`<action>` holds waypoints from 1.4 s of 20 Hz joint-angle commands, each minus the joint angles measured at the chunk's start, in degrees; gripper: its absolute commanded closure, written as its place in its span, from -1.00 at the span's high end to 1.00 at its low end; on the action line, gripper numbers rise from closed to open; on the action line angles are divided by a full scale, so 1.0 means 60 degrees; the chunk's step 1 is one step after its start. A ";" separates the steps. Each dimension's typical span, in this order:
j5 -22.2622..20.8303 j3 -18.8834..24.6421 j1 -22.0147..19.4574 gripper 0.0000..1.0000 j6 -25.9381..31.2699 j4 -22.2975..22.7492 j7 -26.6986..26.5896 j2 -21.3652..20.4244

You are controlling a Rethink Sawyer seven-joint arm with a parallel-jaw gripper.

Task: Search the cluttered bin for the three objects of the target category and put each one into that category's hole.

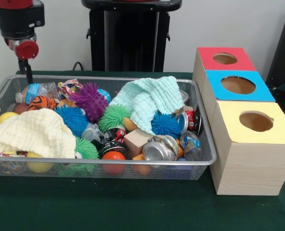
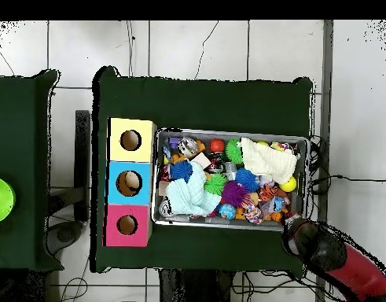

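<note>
The wire mesh bin is full of clutter. A clear bottle with a blue label lies at its far left corner, partly behind an orange striped toy. Crumpled clear plastic shows at the front right beside a can, and I cannot tell if it is a bottle. The blue-topped box's hole is the middle one of three, right of the bin. My gripper hangs over the bin's far left corner, above the labelled bottle. In the overhead view the gripper is at the bin's lower right corner, and the blue hole is to the left.
A red-topped box and a yellow-topped box flank the blue one. A mint cloth and a cream cloth cover parts of the bin. Spiky balls, cans, a wooden block and small balls fill it.
</note>
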 commanded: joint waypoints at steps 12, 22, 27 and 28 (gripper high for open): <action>0.3047 -0.2896 0.2647 1.00 0.0857 -0.1252 0.3749 0.1632; 0.4456 -0.3418 0.3173 1.00 0.1849 -0.2565 0.3430 0.2225; 0.4774 -0.3142 0.2881 1.00 0.1756 -0.2186 0.3038 0.1947; 0.4814 -0.3172 0.2872 1.00 0.1929 -0.2143 0.2971 0.1812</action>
